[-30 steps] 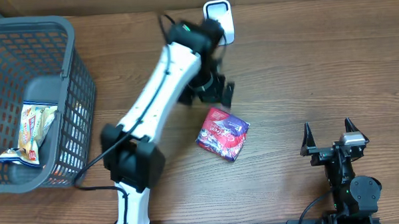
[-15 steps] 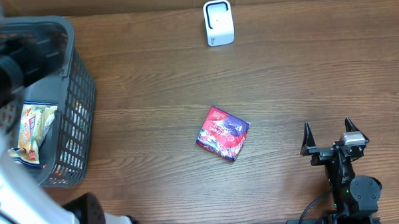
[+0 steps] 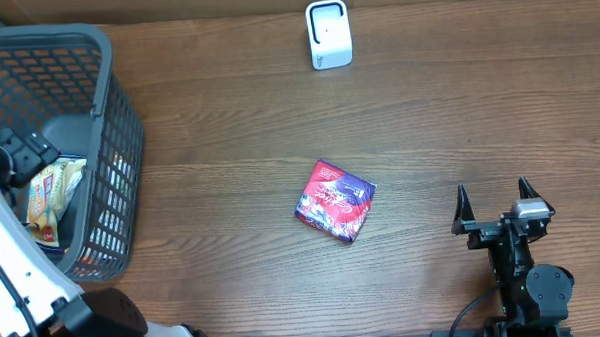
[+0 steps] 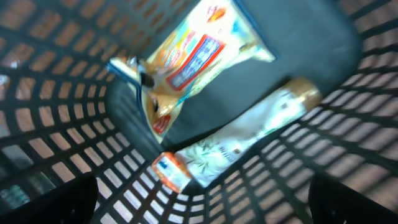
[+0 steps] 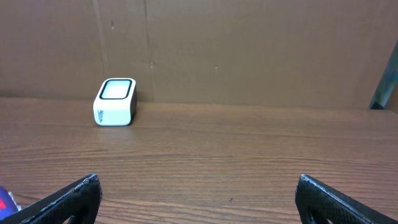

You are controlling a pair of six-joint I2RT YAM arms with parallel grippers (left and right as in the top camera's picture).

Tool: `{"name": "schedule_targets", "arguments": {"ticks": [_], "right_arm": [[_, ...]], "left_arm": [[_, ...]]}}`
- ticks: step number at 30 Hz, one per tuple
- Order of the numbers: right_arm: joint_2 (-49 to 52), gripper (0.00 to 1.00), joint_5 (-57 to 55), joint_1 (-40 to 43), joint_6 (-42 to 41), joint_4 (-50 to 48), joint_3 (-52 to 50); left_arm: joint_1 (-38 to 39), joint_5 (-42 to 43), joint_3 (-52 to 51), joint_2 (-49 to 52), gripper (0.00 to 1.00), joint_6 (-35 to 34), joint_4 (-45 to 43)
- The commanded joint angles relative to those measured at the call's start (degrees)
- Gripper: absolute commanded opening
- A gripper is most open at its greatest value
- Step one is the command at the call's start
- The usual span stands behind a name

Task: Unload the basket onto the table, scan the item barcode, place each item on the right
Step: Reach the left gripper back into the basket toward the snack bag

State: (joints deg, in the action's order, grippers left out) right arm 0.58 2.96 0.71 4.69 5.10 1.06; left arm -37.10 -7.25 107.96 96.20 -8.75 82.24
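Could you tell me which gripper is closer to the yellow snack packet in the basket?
Left. The left gripper hangs open over the basket, high above the snack packet. The right gripper sits open far across the table.

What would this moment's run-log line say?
left gripper: open, over basket, above snack packet and tube | right gripper: open, empty | red-purple packet: on table | scanner: at far edge

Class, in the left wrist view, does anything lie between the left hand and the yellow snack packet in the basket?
Nothing visible does. The yellow snack packet lies uncovered on the floor of the basket, below the open left hand. The white tube lies beside it, not over it.
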Motion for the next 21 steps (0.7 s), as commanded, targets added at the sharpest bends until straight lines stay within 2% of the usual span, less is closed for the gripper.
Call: {"name": "schedule_targets", "arguments": {"ticks": [1, 7, 9, 11, 13, 16, 18, 21], "right_arm": [[-0.42, 1.00, -0.35, -0.11, -0.20, -0.39, -0.57], [-0.42, 1.00, -0.35, -0.11, -0.20, -0.39, -0.57], [-0.42, 1.00, -0.35, -0.11, -0.20, -0.39, -0.57], [-0.42, 1.00, -0.35, -0.11, -0.20, -0.39, -0.57], [-0.42, 1.00, -0.35, -0.11, -0.20, -0.39, -0.57], [-0.42, 1.00, -0.35, -0.11, -0.20, -0.39, -0.57], [-0.42, 1.00, -0.35, -0.11, -0.17, -0.39, -0.57], [-0.42, 1.00, -0.35, -0.11, -0.20, -0.39, -0.57]], "left_arm": [[0.17, -3.32, -9.38, -0.63, 1.00, 2.99, -8.22], [0.39, -3.26, -22.67, -0.35, 0.99, 8.87, -23.12], [0.39, -3.37, -27.45, 0.07, 0.97, 13.20, -28.35], [0.39, -4.31, -30.14, 0.11, 0.96, 15.54, -31.28], [0.39, -6.60, -34.53, 0.13, 0.96, 18.18, -37.79], [0.37, -6.71, -36.81, 0.13, 0.88, 19.30, -41.11], [0.37, -6.73, -38.88, 0.22, 0.88, 20.68, -43.74], [0.37, -6.71, -40.74, 0.70, 0.97, 21.22, -46.53]]}}
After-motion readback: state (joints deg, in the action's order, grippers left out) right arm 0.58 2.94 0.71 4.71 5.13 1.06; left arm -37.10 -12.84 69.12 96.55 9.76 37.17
